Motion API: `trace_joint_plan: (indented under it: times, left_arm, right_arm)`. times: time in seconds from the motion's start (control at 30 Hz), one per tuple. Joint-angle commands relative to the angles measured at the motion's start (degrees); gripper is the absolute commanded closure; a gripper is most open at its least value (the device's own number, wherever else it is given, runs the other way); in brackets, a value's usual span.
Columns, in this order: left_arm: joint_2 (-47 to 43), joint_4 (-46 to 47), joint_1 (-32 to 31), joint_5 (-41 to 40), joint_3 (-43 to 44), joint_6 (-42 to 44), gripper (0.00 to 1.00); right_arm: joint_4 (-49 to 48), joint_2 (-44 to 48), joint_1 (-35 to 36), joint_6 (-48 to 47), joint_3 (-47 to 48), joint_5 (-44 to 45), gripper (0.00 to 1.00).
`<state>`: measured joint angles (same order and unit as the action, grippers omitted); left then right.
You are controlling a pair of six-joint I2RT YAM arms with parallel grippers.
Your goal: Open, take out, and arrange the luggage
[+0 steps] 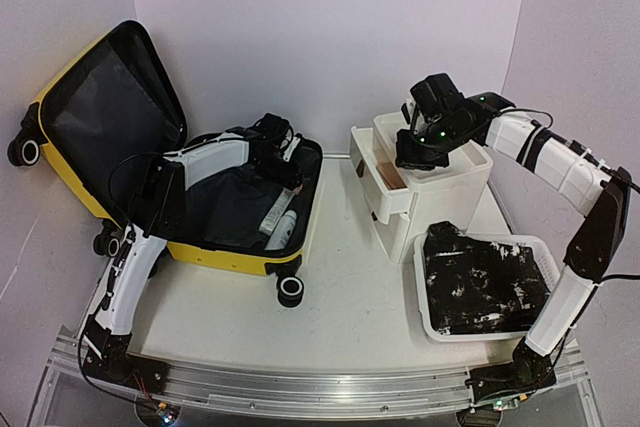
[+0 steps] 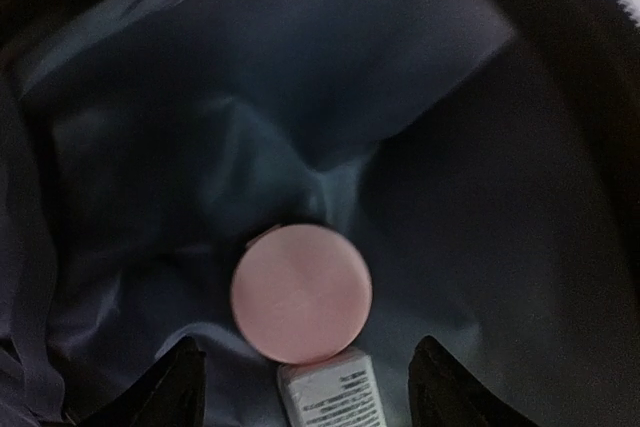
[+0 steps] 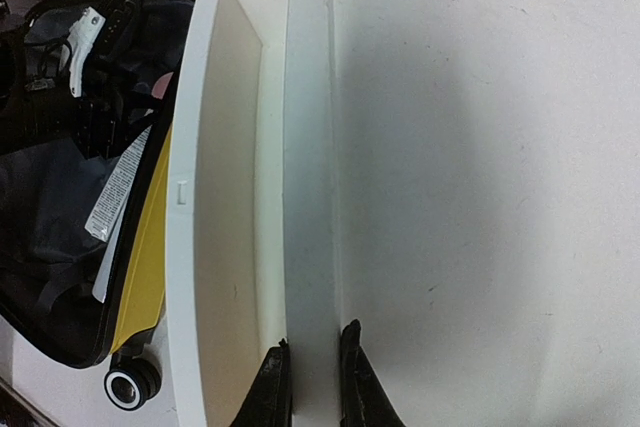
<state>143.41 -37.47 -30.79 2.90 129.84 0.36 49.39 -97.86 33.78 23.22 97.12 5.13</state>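
The yellow luggage (image 1: 230, 252) lies open at the left with its lid (image 1: 110, 107) standing up; its yellow side also shows in the right wrist view (image 3: 150, 257). My left gripper (image 1: 280, 169) is down inside it, open and empty (image 2: 312, 392), just above a round pink lid (image 2: 301, 293) and a white printed tube (image 2: 330, 392) on the dark lining (image 2: 250, 97). My right gripper (image 1: 412, 155) sits at the white cabinet (image 1: 450, 172), its jaws (image 3: 314, 385) nearly closed on the cabinet's top front rim (image 3: 310, 197), beside the pulled-out top drawer (image 3: 225, 247).
White tubes (image 1: 278, 219) lie in the luggage's lower half. A white basket (image 1: 540, 247) holding black clothing (image 1: 480, 282) stands in front of the cabinet at the right. A luggage wheel (image 1: 290, 290) points toward the table's middle.
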Motion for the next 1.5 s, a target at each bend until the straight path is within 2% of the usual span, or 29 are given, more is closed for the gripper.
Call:
trace_joint_plan:
  times: [0.0,0.17,0.57,0.7,0.9,1.03,1.23,1.47]
  left_arm:
    - [1.17,2.00,-1.96,-5.65,5.57,9.61,0.29]
    - [3.18,2.10,-2.67,-7.43,6.74,13.65,0.28]
    - [6.08,2.08,-3.16,-12.46,7.88,16.63,0.25]
    - [6.77,2.14,-3.14,-12.98,8.51,16.76,0.35]
    - [5.89,2.13,-3.14,-13.35,8.12,16.93,0.54]
    - [3.29,2.06,-3.16,-12.07,6.86,16.01,0.63]
    - [-4.78,2.21,-3.05,-11.11,4.34,13.17,0.66]
    - [-13.65,2.77,-3.05,-6.58,0.76,10.36,0.63]
  right_arm:
    - [0.54,0.65,0.36,1.23,3.24,-2.60,1.00]
    - [0.80,1.04,0.32,1.21,2.94,-2.38,1.00]
    - [0.83,0.57,0.32,1.25,3.65,-2.49,1.00]
    - [0.89,0.22,0.32,1.38,3.86,-2.79,1.00]
    - [0.89,0.28,0.32,1.22,3.90,-2.67,1.00]
    - [0.83,0.18,0.32,1.08,3.72,-2.41,1.00]
    - [0.80,-0.21,0.33,1.01,3.66,-2.75,1.00]
    - [0.41,-0.31,0.39,0.41,3.46,-2.81,1.00]
